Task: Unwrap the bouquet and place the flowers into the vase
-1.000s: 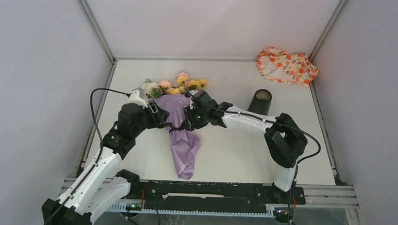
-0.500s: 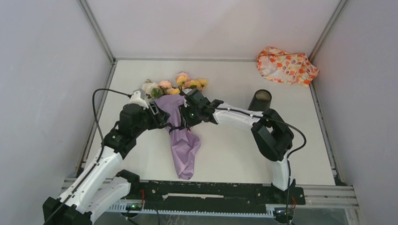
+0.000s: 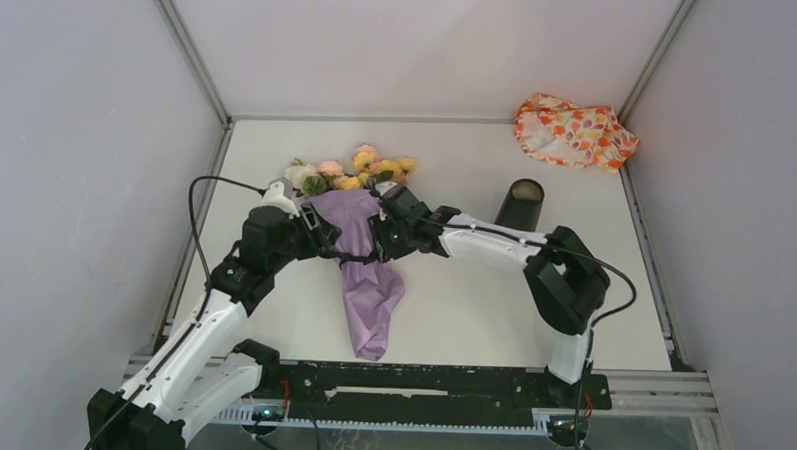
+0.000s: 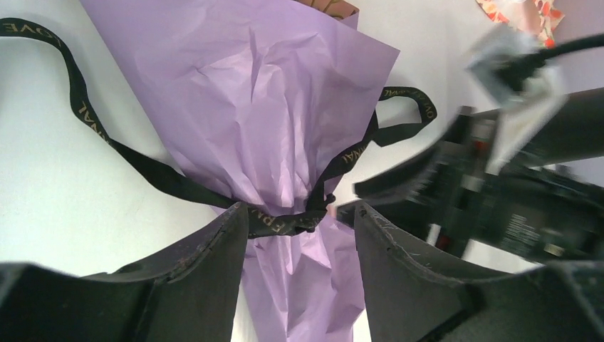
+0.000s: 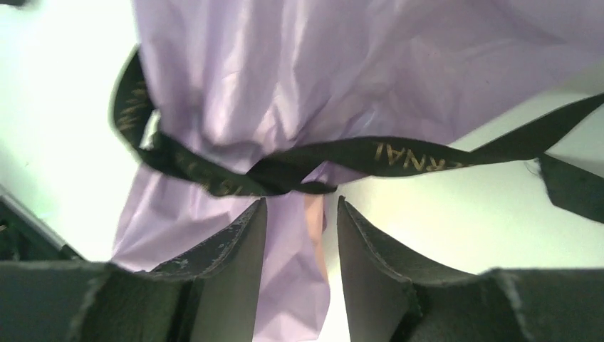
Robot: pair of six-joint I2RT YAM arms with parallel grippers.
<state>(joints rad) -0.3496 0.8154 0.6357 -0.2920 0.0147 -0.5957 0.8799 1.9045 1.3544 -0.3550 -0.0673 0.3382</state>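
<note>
Lilac tissue paper wraps the bouquet [image 3: 358, 254], which lies flat on the white table [image 3: 472, 308] left of centre. Its narrow tail points toward the arm bases and its open end points away from them. The paper fans wide at the top, pinches to a crumpled neck, then flares again into a loose lower twist. A black ribbon [image 4: 278, 222] with gold lettering is knotted round that neck, and its ends trail out to either side across the table. A sliver of pink inner paper shows below the knot in the right wrist view. The flowers [image 3: 351, 171], in cream, pink, peach and yellow with some green leaf, spill from the far end of the wrap, all of them beyond it.

The left gripper [image 4: 299, 209] and the right gripper [image 5: 300, 201] meet the neck from opposite sides. Each has its fingers spread apart astride the knot, though whether any fingertip actually touches ribbon or paper is hard to tell.

The vase [image 3: 522, 201], matte black, stands to the right, well apart from the bouquet and just beyond the right forearm, and its mouth shows only dark. An orange-and-white printed cloth bundle [image 3: 575, 131] sits in the far right corner.
</note>
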